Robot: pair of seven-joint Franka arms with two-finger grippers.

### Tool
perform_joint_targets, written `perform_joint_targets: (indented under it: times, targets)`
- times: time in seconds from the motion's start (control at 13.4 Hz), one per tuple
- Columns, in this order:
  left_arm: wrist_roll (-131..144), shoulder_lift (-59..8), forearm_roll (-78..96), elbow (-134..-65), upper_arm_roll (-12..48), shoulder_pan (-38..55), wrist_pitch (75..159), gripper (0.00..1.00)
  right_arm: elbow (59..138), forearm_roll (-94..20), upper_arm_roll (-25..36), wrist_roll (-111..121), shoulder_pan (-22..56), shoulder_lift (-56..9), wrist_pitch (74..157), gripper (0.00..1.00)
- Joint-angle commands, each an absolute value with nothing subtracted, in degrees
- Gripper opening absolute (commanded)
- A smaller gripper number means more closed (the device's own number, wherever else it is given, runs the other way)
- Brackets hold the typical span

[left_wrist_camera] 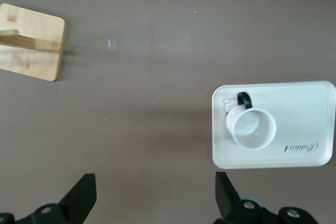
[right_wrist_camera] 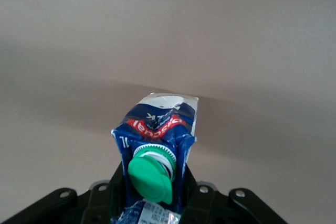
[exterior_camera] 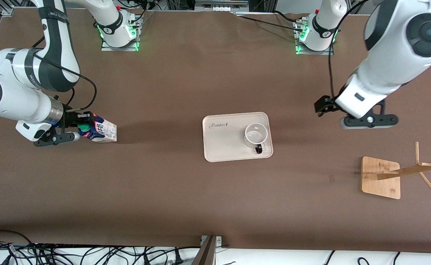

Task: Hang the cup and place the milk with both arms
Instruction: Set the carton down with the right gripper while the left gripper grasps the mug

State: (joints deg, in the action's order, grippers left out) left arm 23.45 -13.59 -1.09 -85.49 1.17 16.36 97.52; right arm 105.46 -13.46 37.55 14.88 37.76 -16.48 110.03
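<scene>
- Wooden rack (exterior_camera: 381, 177) sitting nearest the camera at the left arm's end, its pegs running off frame.
- Cup (exterior_camera: 255, 134) resting upright on the tray (exterior_camera: 223, 145).
- Left gripper (left_wrist_camera: 152, 195) hovering, fingers spread wide.
- Right gripper (exterior_camera: 76, 127) clamping the milk (exterior_camera: 99, 130), fingertips hidden.

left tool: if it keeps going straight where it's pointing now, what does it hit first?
Probably bare table. The left tool hangs open, pointing down at brown surface between the tray holding the cup and the wooden rack. Neither lies between its fingers, though depth is hard to judge.
</scene>
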Motion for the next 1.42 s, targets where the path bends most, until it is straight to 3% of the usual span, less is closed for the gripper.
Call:
perform_joint_targets:
  times: [0.0, 0.3, 0.52, 0.67, 0.75, 0.82, 0.9, 0.97, 1.05, 1.27, 1.34]
  targets:
    - [36.5, -21.2, -1.1, -83.1, 0.7, 21.4, 104.9, 1.00, 111.0, -14.4, 38.3, 16.3, 39.0, -13.4, 114.2, 0.42]
    - [47.8, -30.0, -3.5, -83.6, 0.7, 29.0, 113.9, 1.00, 114.6, -14.4, 38.3, 16.3, 39.1, -13.4, 119.8, 0.43]
    - [55.2, -34.5, -7.7, -83.9, 0.4, 33.8, 115.0, 1.00, 115.4, -14.3, 38.3, 16.3, 39.1, -13.7, 120.0, 0.43]
    - [60.2, -36.8, -13.9, -84.1, 0.6, 35.9, 115.0, 1.00, 115.4, -14.4, 38.3, 16.3, 39.0, -13.9, 119.9, 0.50]
    - [62.7, -38.0, -16.2, -84.1, 0.6, 36.4, 115.3, 1.00, 115.3, -14.4, 38.3, 16.3, 39.0, -13.9, 119.8, 0.57]
    - [65.7, -39.2, -17.7, -84.2, 0.7, 36.7, 117.7, 1.00, 115.2, -14.4, 38.3, 16.3, 39.0, -13.9, 119.8, 0.73]
    - [68.0, -39.6, -17.7, -85.7, 0.7, 37.1, 120.6, 1.00, 115.0, -14.3, 38.3, 16.3, 39.0, -13.9, 119.4, 1.00]
    - [69.1, -40.1, -17.7, -87.3, 0.7, 37.5, 123.7, 1.00, 114.6, -14.2, 38.3, 16.3, 39.0, -13.9, 119.2, 1.00]
    - [69.6, -40.1, -17.7, -88.9, 0.7, 37.5, 125.5, 0.87, 114.0, -14.2, 38.2, 16.5, 39.0, -13.9, 118.9, 1.00]
    - [69.4, -40.2, -17.8, -89.8, 0.7, 37.6, 126.1, 0.18, 110.9, -13.8, 38.2, 17.6, 37.9, -15.0, 117.7, 1.00]
    - [69.2, -40.2, -17.8, -89.8, 0.8, 37.5, 126.1, 0.03, 109.4, -13.8, 38.2, 17.7, 37.9, -15.0, 117.0, 1.00]
